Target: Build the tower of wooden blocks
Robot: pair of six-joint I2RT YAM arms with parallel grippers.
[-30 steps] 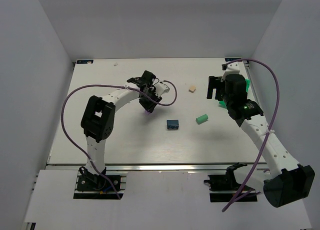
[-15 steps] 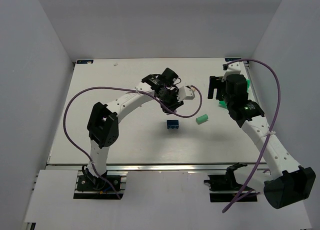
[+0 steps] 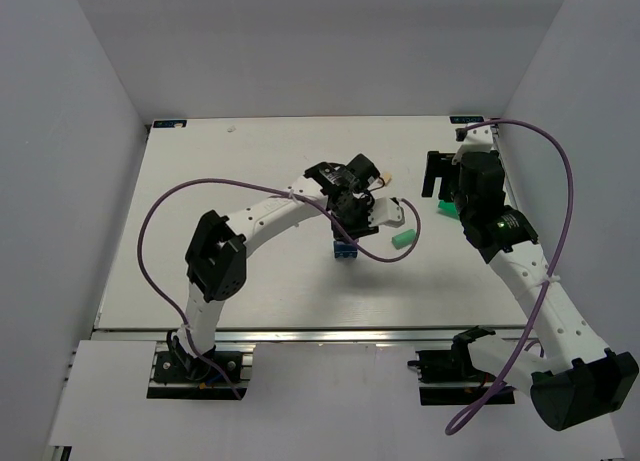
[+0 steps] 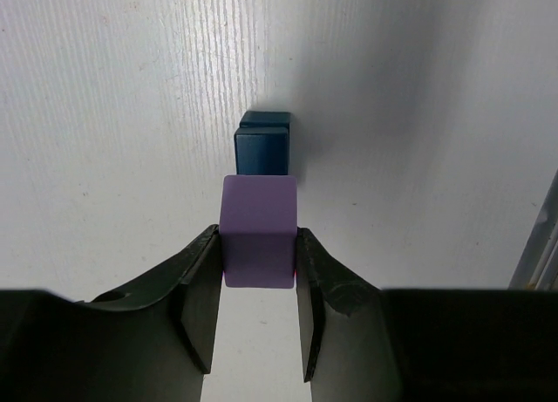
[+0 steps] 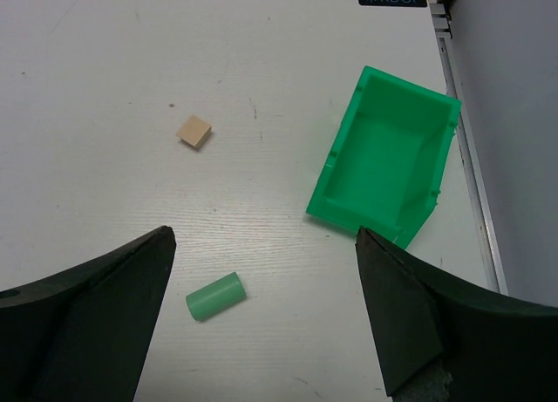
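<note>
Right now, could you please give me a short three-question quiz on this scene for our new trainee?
1. True or false: the left end effector is shut on the purple block.
2. Which piece on the table lies nearest that held block? A) the mint cylinder B) the dark blue block C) the beige block
3. Fill in: the right end effector is ___ and holds nothing.

Key: 1 true. 2 B. 3 open.

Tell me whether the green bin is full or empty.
Empty: the green bin shows only its bare inside in the right wrist view.
</note>
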